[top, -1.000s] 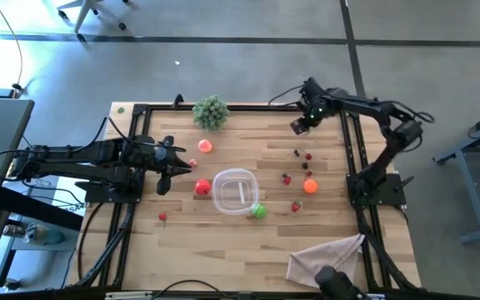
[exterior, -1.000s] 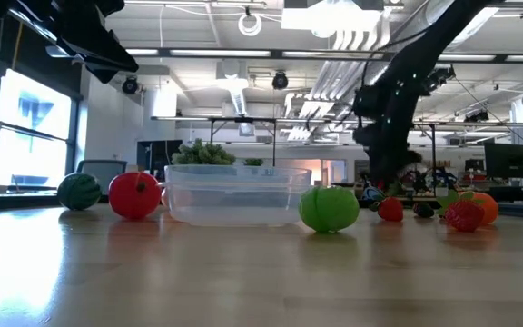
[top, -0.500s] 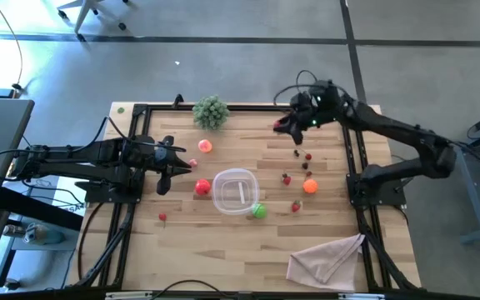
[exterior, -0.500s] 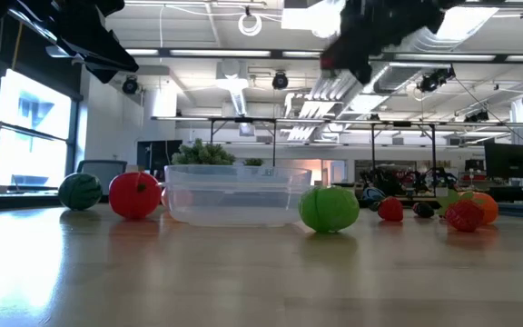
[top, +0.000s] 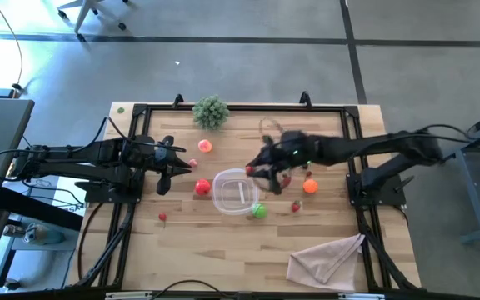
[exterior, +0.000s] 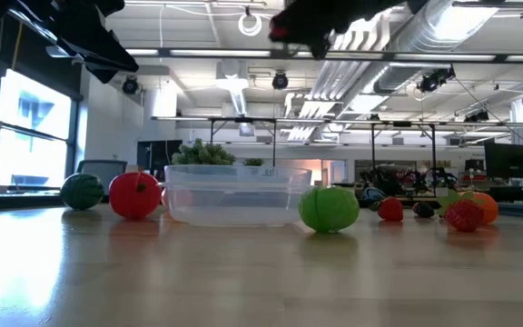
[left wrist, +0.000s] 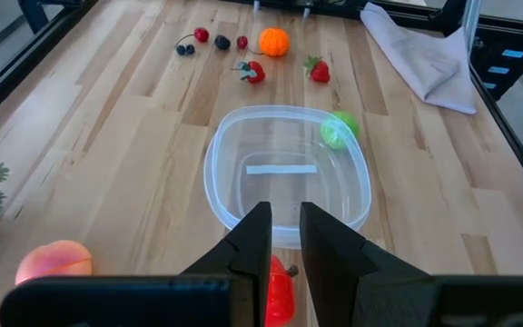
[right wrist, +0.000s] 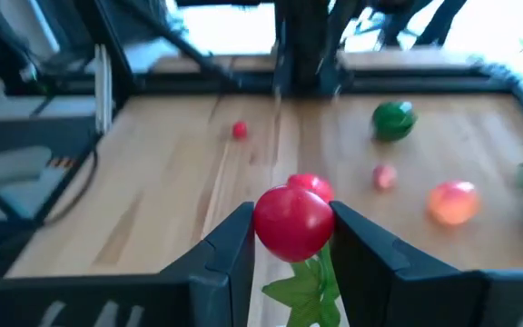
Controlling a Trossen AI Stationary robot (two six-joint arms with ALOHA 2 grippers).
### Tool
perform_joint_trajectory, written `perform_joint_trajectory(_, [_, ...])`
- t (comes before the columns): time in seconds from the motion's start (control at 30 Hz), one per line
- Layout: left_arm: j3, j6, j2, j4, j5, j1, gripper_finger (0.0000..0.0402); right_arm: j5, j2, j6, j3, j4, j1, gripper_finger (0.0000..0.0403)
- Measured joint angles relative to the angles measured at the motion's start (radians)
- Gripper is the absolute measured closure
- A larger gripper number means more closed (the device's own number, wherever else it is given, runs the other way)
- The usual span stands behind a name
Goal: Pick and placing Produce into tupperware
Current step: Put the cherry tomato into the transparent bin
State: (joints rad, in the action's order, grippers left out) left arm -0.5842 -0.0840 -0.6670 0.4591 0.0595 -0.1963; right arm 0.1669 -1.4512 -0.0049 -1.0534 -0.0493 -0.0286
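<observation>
The clear tupperware point(top: 236, 192) sits mid-table. My right gripper point(top: 252, 169) hovers high above its far right side, shut on a round red fruit with green leaves point(right wrist: 293, 222). My left gripper point(left wrist: 280, 245) waits left of the tupperware, shut and holding nothing. A red tomato point(top: 202, 187) lies below it. On the table lie more produce: a peach point(top: 205, 146), a green fruit point(top: 258, 211) against the tupperware's near corner, an orange point(top: 310, 187), a strawberry point(top: 296, 207) and small red and dark berries point(left wrist: 222, 42). My right gripper pinches the red fruit's round body point(right wrist: 271, 227) between its two fingers, one on each side. The fingers reach in from the table's right, slanting downward. The fruit is lifted clear of the table, and its green leaves point(right wrist: 307, 286) hang below the fingers.
A bushy plant sprig point(top: 211, 111) stands at the far edge. A beige cloth point(top: 327, 258) lies at the near right corner. A dark green ball point(exterior: 80, 192) and a small red berry point(top: 162, 217) lie on the left side. A black frame point(top: 140, 108) borders the table.
My right gripper has swept from the table's far right corner toward the middle, to just beyond the tupperware. It has risen and tipped from pointing down to a slant, rolling as it went. It has stayed shut on the red fruit.
</observation>
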Motion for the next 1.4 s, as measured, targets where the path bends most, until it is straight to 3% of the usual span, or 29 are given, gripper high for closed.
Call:
perform_joint_trajectory(0.23, [0.000,0.000,0.000,0.000,0.000,0.000,0.0350,0.030,-0.227,0.006,-0.001,0.076,-0.016,0.0296])
perform_joint_trajectory(0.63, [0.000,0.000,0.000,0.000,0.000,0.000,0.0350,0.041,-0.492,-0.024,-0.174,-0.117,-0.021,0.0296])
perform_joint_trajectory(0.97, [0.000,0.000,0.000,0.000,0.000,0.000,0.0350,-0.055,-0.533,-0.049,-0.237,-0.265,-0.015,0.0296])
perform_joint_trajectory(1.4, [0.000,0.000,0.000,0.000,0.000,0.000,0.0350,-0.057,-0.531,-0.066,-0.236,-0.283,-0.015,0.0270])
